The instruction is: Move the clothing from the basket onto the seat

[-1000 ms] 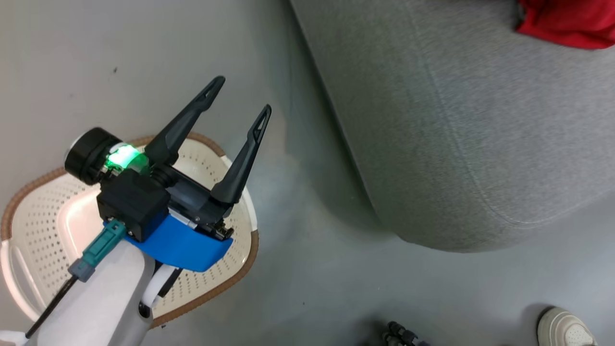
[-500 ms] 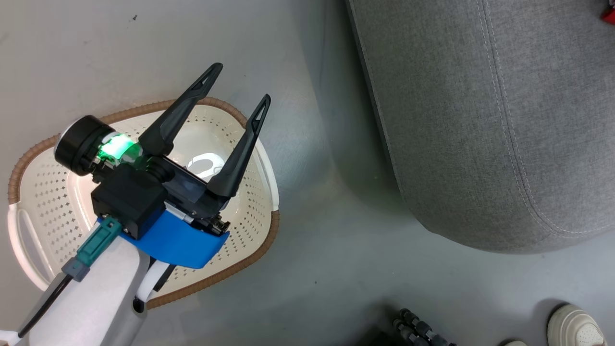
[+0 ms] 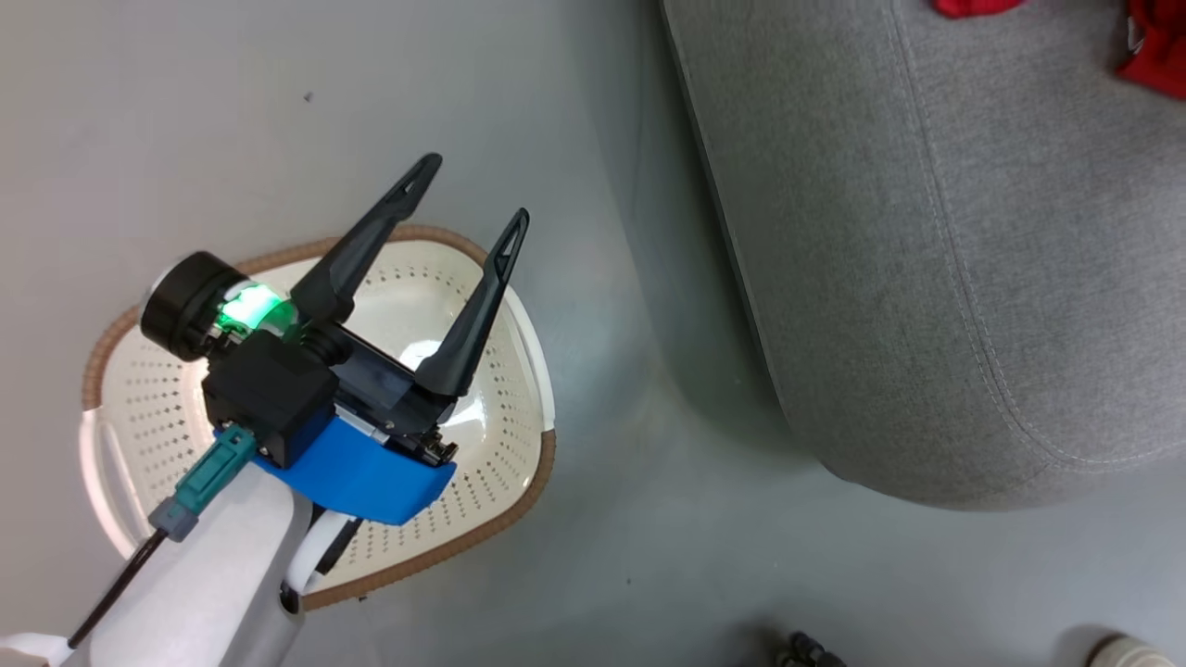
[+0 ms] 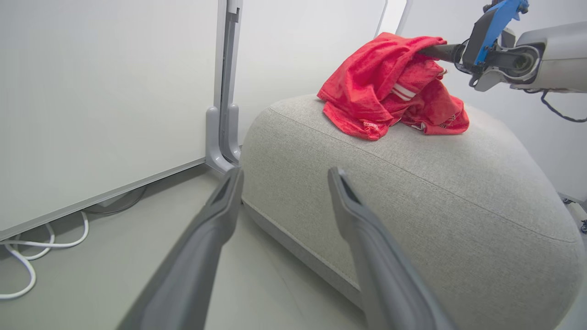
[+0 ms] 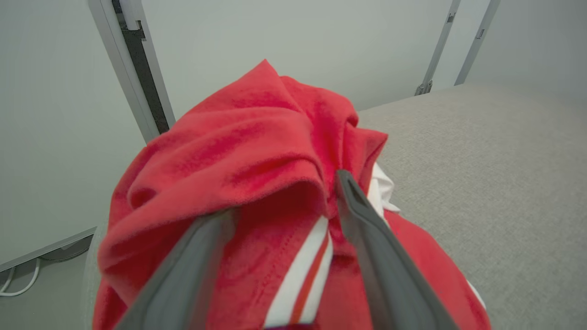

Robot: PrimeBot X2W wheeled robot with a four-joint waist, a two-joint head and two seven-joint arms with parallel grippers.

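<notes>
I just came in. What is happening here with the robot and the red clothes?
The robot is moving laundry from the basket on the floor to the seat. The red clothing lies in a heap on top of the seat, and what shows of the basket's inside is bare. The right gripper is at the heap with its fingers apart and fabric draped over one of them. The left gripper hangs open above the basket, holding nothing.

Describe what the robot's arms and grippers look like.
The left gripper has two long, dark, tapering fingers with slotted tips on a black body, with a blue plate, green light and round black knob. A teal plug and black cable meet its pale forearm. The right gripper looks alike.
</notes>
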